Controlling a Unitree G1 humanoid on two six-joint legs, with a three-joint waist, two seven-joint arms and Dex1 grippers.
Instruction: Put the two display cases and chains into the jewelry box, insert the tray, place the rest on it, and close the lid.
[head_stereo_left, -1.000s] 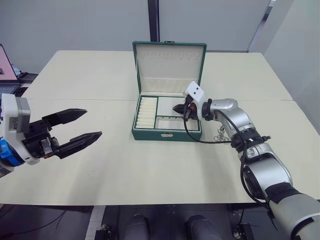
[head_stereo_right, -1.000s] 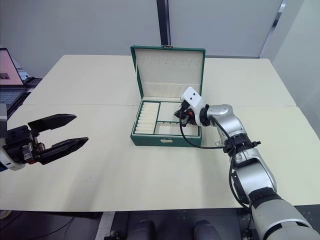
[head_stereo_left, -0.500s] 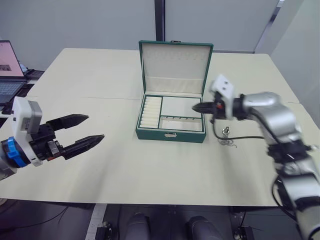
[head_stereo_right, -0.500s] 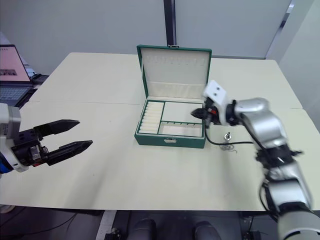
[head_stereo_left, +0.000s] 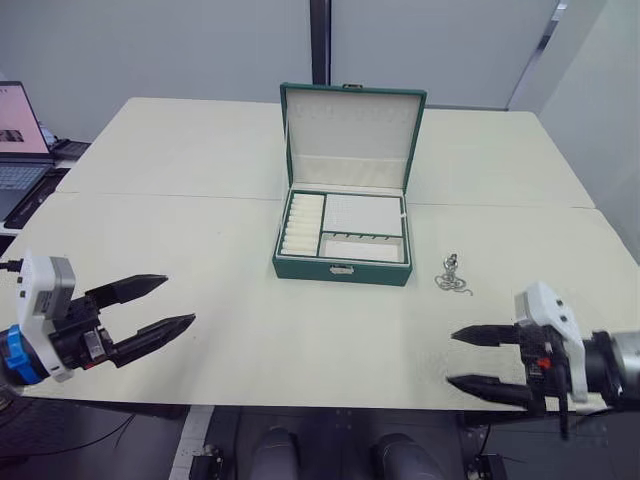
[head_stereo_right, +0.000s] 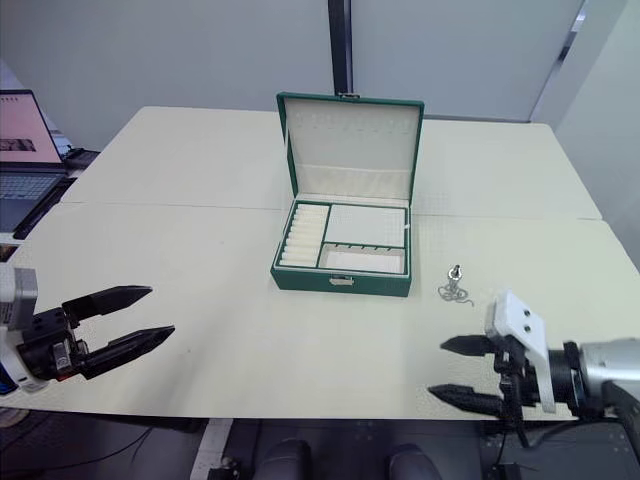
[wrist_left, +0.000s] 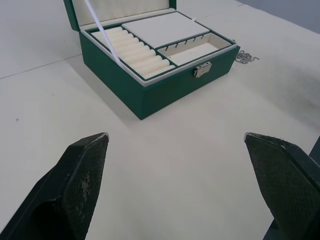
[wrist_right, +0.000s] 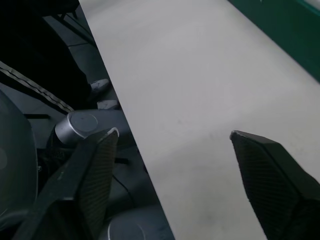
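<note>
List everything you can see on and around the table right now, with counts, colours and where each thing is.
Jewelry box: one, green with cream lining, table centre, lid open upright, tray inside.
Chain: one, silver, on the table right of the box.
Table: cream, two tops joined.
Laptop: one, open, far left beside the table.
Left gripper: black fingers, open, over the near left edge.
Right gripper: black fingers, open, over the near right edge.

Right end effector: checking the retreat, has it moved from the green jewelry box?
Yes. The right end effector has pulled back from the open green jewelry box toward the table's near edge.
</note>
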